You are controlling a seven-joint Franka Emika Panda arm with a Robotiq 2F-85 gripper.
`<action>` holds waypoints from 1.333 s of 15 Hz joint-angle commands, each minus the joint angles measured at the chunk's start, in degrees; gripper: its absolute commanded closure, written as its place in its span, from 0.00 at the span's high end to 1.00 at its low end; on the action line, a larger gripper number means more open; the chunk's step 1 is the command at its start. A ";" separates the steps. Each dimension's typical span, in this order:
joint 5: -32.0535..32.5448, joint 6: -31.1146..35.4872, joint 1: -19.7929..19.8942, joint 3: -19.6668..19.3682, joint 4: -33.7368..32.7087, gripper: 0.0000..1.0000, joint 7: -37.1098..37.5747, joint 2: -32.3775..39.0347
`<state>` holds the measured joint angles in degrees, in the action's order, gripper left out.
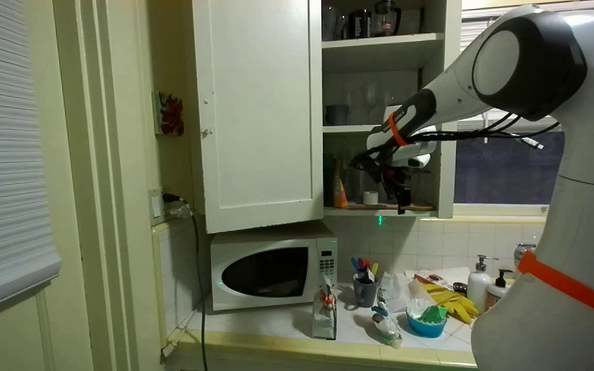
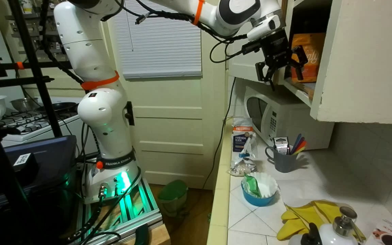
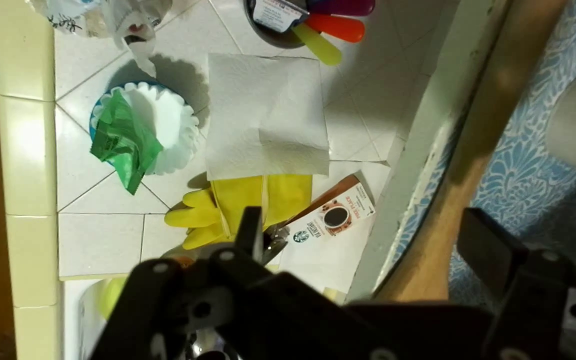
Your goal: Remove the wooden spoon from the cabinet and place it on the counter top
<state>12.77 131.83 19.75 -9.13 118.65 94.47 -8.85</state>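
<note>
The wooden spoon [image 3: 435,250] lies along the front of the cabinet's lowest shelf, on blue patterned liner; a thin tan strip of it shows in both exterior views [image 1: 421,207] [image 2: 308,89]. Its lower end is hidden behind my gripper in the wrist view. The white cabinet [image 1: 382,41] stands open. My gripper [image 3: 368,237] is open and empty at the shelf's front edge. In the wrist view the spoon appears between the fingers, nearer the right one. The gripper also shows in both exterior views [image 1: 402,198] [image 2: 282,71]. The counter top [image 2: 250,228] lies below.
The cabinet door [image 1: 263,113] hangs open above the microwave [image 1: 266,273]. An orange bag [image 2: 308,54] and a white cylinder [image 1: 370,198] stand on the spoon's shelf. The counter holds a grey mug [image 2: 284,161], blue bowl [image 2: 258,200], yellow gloves [image 3: 240,200] and a paper towel [image 3: 268,115].
</note>
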 commanded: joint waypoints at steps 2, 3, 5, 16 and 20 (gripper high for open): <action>-2.14 2.81 -1.17 -1.10 0.59 1.00 1.94 -0.03; -2.73 3.92 -1.20 -1.13 0.83 1.00 2.72 -0.01; -2.93 4.58 -1.21 -1.14 0.76 1.00 4.03 0.47; -3.00 8.31 -2.53 -1.36 -2.69 1.00 10.44 6.28; -4.35 7.82 -2.99 -2.03 -5.44 1.00 11.11 8.03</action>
<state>10.38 139.32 17.78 -9.80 115.68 104.38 -2.80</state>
